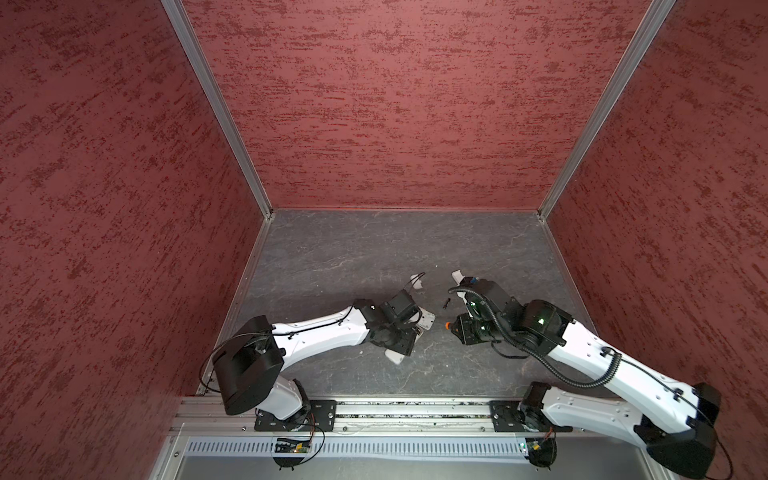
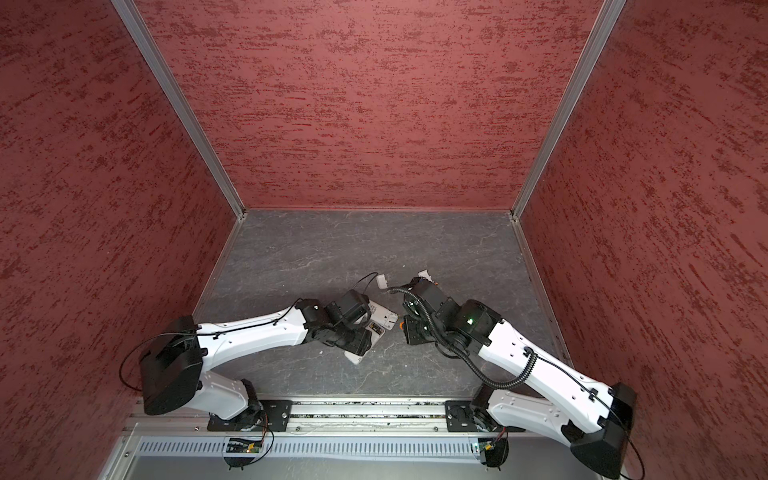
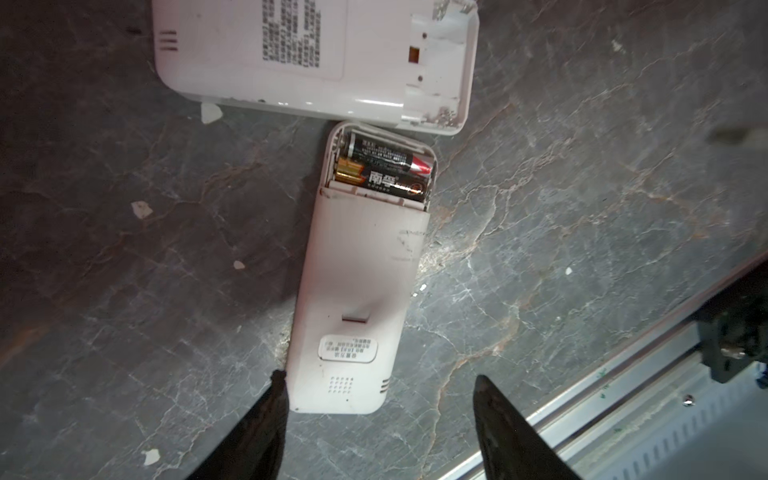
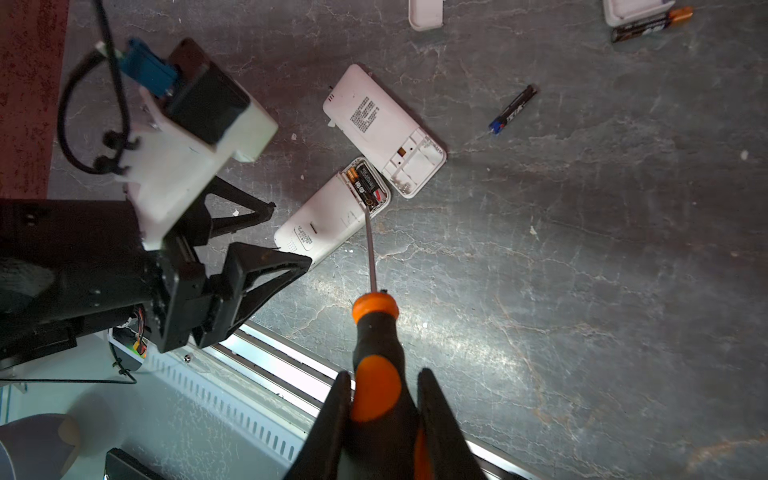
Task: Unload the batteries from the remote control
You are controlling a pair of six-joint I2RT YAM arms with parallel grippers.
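Batteries (image 3: 384,168) in remote (image 3: 357,270): black, white Chinese characters, small print illegible. Left tool (image 3: 378,376) spread astride remote end. Right tool (image 4: 385,374) pinching screwdriver (image 4: 376,332) handle.

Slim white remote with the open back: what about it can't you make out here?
- Both top views: the white left arm covers most of the slim white remote.
- Left wrist view: print on its two black batteries is blurred.
- Right wrist view: whether the tip of the orange-and-black screwdriver touches them, too small.
- Button face: turned downward, hidden.
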